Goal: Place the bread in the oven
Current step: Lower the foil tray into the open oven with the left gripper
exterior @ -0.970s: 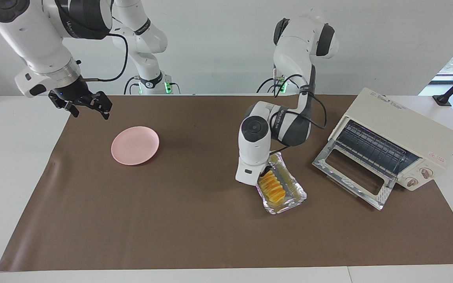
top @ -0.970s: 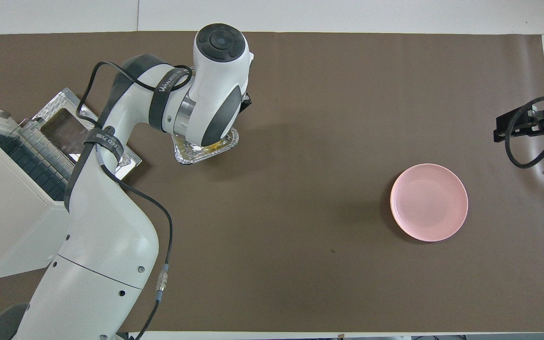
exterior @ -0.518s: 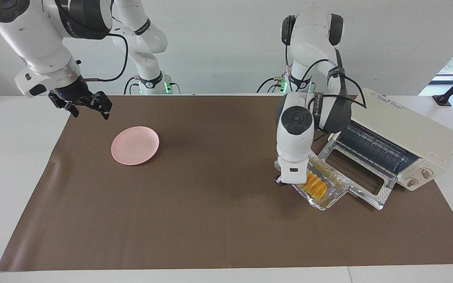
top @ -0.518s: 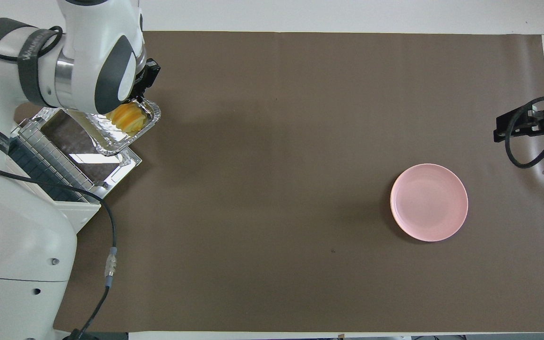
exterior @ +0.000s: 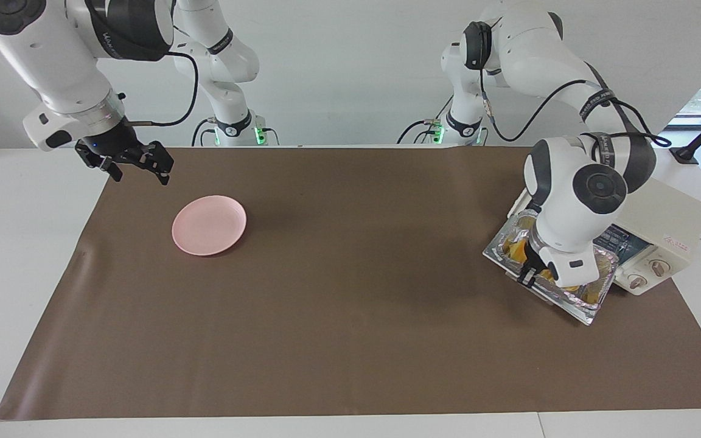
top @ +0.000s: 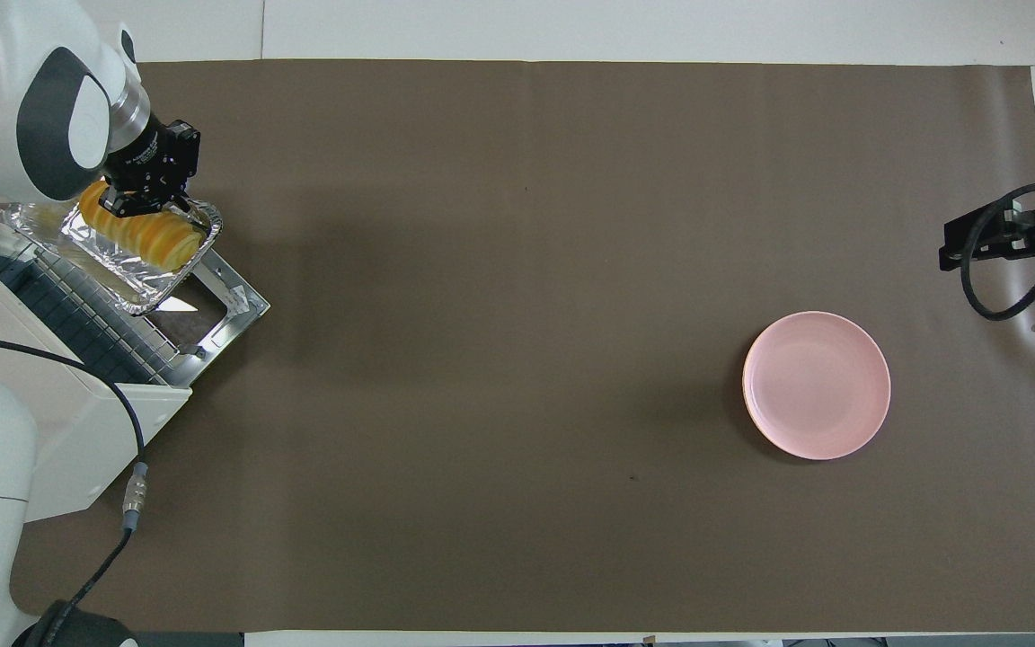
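Bread [top: 142, 235] in foil tray [top: 104, 265], left fingers [top: 151, 193] pinching rim.

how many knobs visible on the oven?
2. Both sit on the oven's front panel beside the open door, toward the left arm's end of the table: one knob and a second knob just beside it. The arm hides part of the oven.

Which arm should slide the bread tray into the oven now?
Left. The left gripper is shut on the foil tray holding the bread, over the oven door. The right gripper waits open near the pink plate.
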{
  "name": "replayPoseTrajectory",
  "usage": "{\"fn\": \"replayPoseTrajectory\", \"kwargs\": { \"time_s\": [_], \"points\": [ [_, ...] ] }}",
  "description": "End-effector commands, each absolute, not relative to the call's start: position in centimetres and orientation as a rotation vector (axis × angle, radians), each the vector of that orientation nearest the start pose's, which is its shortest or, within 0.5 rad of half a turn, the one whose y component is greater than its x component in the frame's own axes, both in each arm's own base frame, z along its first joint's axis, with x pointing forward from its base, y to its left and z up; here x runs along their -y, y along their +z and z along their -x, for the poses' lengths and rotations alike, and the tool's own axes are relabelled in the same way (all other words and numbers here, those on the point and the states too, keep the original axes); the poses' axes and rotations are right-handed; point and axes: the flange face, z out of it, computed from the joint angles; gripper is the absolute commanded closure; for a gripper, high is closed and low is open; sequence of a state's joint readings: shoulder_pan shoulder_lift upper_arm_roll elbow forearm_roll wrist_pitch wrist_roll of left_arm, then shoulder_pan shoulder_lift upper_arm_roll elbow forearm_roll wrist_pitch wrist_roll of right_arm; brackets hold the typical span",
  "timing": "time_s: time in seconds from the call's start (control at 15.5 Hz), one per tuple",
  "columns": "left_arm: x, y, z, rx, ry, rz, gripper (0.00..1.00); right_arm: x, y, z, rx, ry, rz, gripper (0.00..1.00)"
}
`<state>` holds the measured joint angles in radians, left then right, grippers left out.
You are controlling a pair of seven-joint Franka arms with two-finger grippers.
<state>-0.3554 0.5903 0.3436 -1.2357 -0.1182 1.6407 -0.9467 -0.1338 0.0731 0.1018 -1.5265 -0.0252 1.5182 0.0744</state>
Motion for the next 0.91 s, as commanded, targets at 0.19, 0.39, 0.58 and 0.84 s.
{"fn": "replayPoseTrajectory", "kwargs": {
  "time_s": [0.19, 0.39, 0.58, 0.84],
  "points": [
    [6.5, 42.5, -67.8, 1.384, 0.177, 2.701, 1.00, 2.6, 60.3, -56.3, -0.132, 0.133, 3.168, 0.00],
    [4.8, 41.7, -67.0, 1.349, 0.213, 2.695, 1.00, 2.6, 60.3, -56.3, -0.132, 0.133, 3.168, 0.00],
    [4.0, 40.9, -65.8, 1.280, 0.254, 2.711, 1.00, 2.6, 60.3, -56.3, -0.132, 0.133, 3.168, 0.00],
    [3.0, 40.1, -64.7, 1.230, 0.286, 2.707, 1.00, 2.6, 60.3, -56.3, -0.132, 0.133, 3.168, 0.00]
  ]
}}
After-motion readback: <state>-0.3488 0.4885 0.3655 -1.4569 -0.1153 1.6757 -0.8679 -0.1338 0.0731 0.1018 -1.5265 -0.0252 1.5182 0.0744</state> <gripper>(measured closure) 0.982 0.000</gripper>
